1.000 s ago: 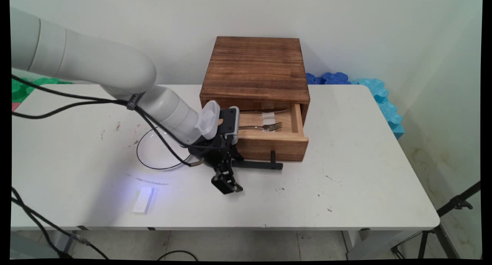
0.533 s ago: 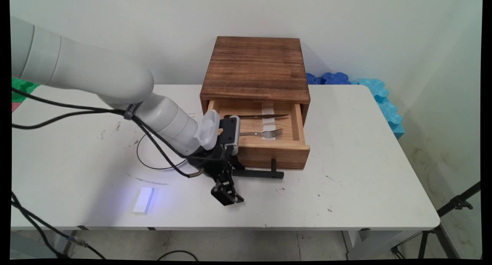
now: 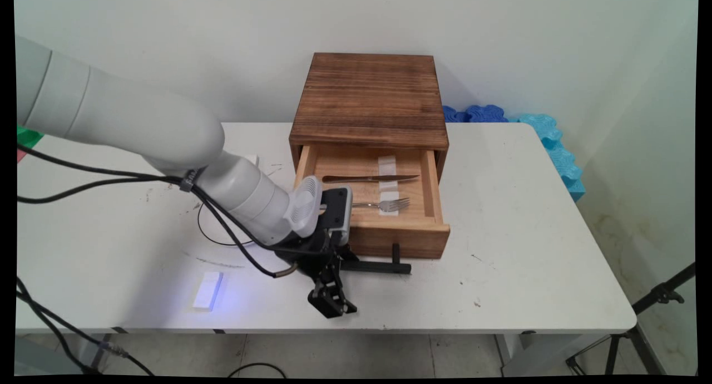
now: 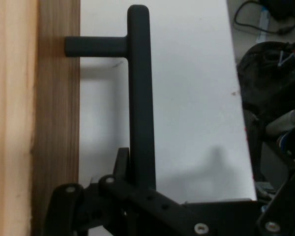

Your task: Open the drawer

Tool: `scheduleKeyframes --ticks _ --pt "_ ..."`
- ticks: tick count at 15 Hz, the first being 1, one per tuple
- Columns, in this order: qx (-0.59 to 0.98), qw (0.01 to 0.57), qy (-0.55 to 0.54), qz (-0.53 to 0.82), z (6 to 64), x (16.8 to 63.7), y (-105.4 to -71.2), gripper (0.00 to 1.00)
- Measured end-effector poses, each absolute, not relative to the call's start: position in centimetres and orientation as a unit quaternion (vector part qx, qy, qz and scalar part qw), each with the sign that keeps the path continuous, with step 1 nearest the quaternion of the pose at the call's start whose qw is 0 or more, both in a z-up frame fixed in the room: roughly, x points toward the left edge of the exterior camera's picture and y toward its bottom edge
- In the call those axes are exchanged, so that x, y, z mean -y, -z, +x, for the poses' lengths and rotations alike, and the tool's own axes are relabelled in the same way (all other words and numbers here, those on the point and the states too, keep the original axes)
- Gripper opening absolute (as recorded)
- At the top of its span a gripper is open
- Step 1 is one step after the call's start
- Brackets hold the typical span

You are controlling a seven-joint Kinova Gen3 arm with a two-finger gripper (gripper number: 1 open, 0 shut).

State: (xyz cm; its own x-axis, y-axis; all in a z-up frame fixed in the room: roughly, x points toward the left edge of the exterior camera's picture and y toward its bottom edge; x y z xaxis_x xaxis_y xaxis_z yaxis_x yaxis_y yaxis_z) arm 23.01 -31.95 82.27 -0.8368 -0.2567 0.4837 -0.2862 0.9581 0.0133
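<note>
The gripper [image 3: 340,266] [image 4: 137,173] is open around the black handle [image 3: 384,267] [image 4: 140,98] of the drawer [image 3: 371,228]. The drawer sticks out a long way from the front of the wooden box [image 3: 370,94]. The handle is a long bar that runs along the drawer's front, a little way off the wood, held there by a short post. The gripper is around the bar at its left end, as seen from in front of the box.

In the hand view one finger [image 4: 122,164] sits on the drawer side of the bar. The other is in view at the lower right, on the far side of the bar.

Inside the drawer a knife [image 3: 370,178] lies nearer the box. A fork [image 3: 384,205] lies nearer the drawer's front. Both lie flat, well apart from each other.

I think a hold here is good when the bar sits deep between the fingers and the hand is kept level with it. Holding one end could twist the drawer sideways, so any pull should go straight out from the box.

A small white block [image 3: 207,290] lies on the table [image 3: 528,234], in front of the box and off to its left. Blue foam pieces [image 3: 548,133] sit to the right of the box, by the wall.
</note>
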Motion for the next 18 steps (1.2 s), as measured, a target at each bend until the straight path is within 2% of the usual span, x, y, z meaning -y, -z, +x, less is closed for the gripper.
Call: scheduleKeyframes --ticks 18 --pt "0.959 0.257 -0.013 0.117 21.0 27.9 -81.9 1.0"
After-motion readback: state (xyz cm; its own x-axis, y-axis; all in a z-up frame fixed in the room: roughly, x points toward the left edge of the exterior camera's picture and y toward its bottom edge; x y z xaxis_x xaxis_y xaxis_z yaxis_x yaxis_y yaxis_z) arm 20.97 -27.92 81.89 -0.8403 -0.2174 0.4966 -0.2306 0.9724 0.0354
